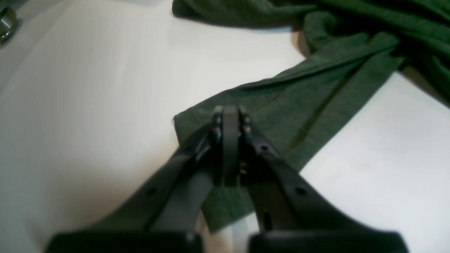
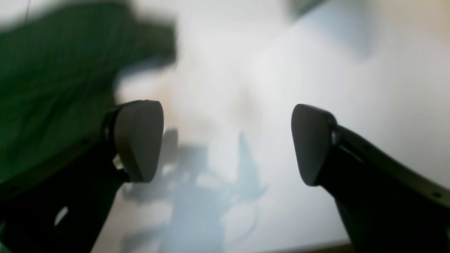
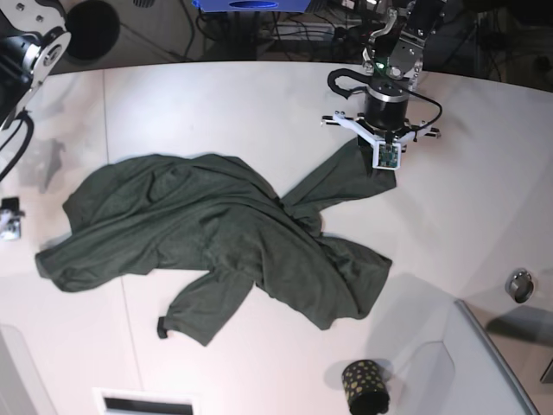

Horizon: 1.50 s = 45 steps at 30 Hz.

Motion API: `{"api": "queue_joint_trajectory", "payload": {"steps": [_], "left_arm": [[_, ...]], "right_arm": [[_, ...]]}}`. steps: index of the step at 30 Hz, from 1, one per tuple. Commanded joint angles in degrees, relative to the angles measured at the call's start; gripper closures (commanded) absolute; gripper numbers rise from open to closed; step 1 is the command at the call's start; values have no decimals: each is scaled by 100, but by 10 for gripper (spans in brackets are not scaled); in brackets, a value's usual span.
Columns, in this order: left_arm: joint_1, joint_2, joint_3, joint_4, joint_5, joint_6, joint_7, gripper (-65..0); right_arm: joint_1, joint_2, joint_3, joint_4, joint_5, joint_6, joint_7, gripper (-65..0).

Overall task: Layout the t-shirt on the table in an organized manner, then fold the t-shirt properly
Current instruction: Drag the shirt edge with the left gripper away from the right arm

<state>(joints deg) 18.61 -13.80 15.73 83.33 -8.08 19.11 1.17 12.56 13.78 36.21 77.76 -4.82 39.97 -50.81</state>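
Observation:
The dark green t-shirt [image 3: 225, 233] lies crumpled across the middle of the white table [image 3: 216, 104], with one strip pulled out toward the far right. My left gripper [image 1: 230, 114] is shut on the end of that strip [image 1: 281, 105]; in the base view the left gripper [image 3: 380, 164] sits at the strip's far tip. My right gripper [image 2: 225, 140] hangs open over bare table with nothing between its fingers [image 2: 139, 140], and the t-shirt [image 2: 52, 70] shows blurred at its left.
A black gold-dotted cup [image 3: 365, 386] stands near the front edge, beside a grey raised panel [image 3: 492, 363]. A small metal ring [image 3: 519, 284] lies at the right. A small grey object [image 3: 9, 220] sits at the left edge. Cables and gear line the far side.

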Motion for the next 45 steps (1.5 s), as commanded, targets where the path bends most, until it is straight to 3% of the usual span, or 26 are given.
{"api": "queue_joint_trajectory", "payload": {"steps": [1,4,10,15,21,23,24,26,27,29,33,42,45], "left_arm": [[-37,-22,-12,199,47,18,-165,0],[-28,-22,-12,357,47,18,-165,0],[183,-22,-12,384,47,18,-165,0],[376,-180,-30,384,47,18,-200,0],[605,-356,-30,498,38,18,-227,0],[666,-435,-30,577,38,18,-227,0],[702,-479,-30,621,38,18,-227,0],[728,-514,-39,674,38,18,-227,0],[728,-532,-39,674,38,18,-227,0],[728,-532,-39,647,38,18,-227,0],[684,-532,-39,621,38,18,-227,0],[183,-391,-30,6,38,36,-218,0],[-257,-110,23,-663,47,440,-227,0]], "right_arm": [[111,15,23,-70,223,3,-23,-518],[-91,-178,226,-422,680,3,-75,-518],[-100,-565,322,-870,724,3,-49,-519],[120,-591,331,-1485,724,3,-40,-518],[252,-679,876,-2145,732,3,-40,-510],[252,-697,867,-2206,732,3,-40,-417],[243,-697,876,-2215,732,3,-49,-326],[234,-697,920,-2198,732,3,-102,-80],[199,-697,920,-2180,732,3,-102,0],[103,-662,920,-2162,732,3,-102,-23],[-188,-670,929,-1609,732,3,-190,-2],[-891,-829,929,1064,732,3,-1438,-5],[-944,-837,876,1530,732,3,-1675,-5]]}}
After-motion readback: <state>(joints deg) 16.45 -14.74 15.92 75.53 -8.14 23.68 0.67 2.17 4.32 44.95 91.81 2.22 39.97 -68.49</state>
